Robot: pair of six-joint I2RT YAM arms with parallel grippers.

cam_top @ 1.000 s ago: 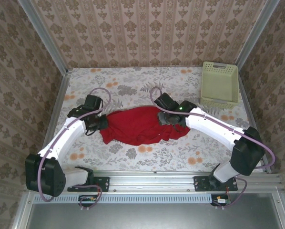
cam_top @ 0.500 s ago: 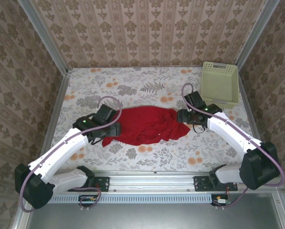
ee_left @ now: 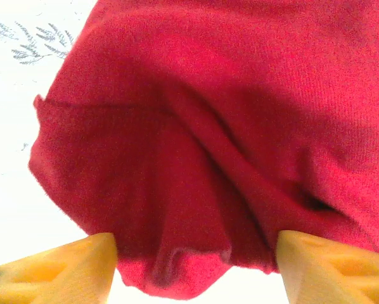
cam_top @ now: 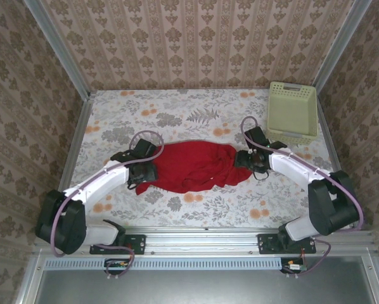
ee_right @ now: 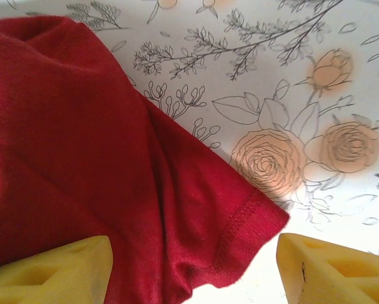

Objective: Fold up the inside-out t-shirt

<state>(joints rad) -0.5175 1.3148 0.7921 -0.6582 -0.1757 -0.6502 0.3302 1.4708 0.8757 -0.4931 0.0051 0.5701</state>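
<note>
The bright red t-shirt (cam_top: pixel 192 166) lies bunched and wrinkled in the middle of the floral table. My left gripper (cam_top: pixel 144 172) is at its left end, open, yellow fingertips (ee_left: pixel 56 269) spread wide either side of a drooping fold of red cloth (ee_left: pixel 196 190). At the shirt's right end my right gripper (cam_top: pixel 244 158) is also open. Its yellow fingertips (ee_right: pixel 332 269) straddle a stitched hem corner (ee_right: pixel 246 221) lying flat on the table. Neither gripper grips the cloth.
A pale yellow-green basket (cam_top: pixel 293 111) stands at the back right corner. Metal rails and patterned walls bound the floral tabletop (cam_top: pixel 196 117). A metal rail (cam_top: pixel 196 231) holding the arm bases runs along the near edge.
Both arms swung over the last second: the left gripper moved right then settled at the shirt's left end, the right gripper moved from over the shirt to its right end. The shirt shifted slightly.
</note>
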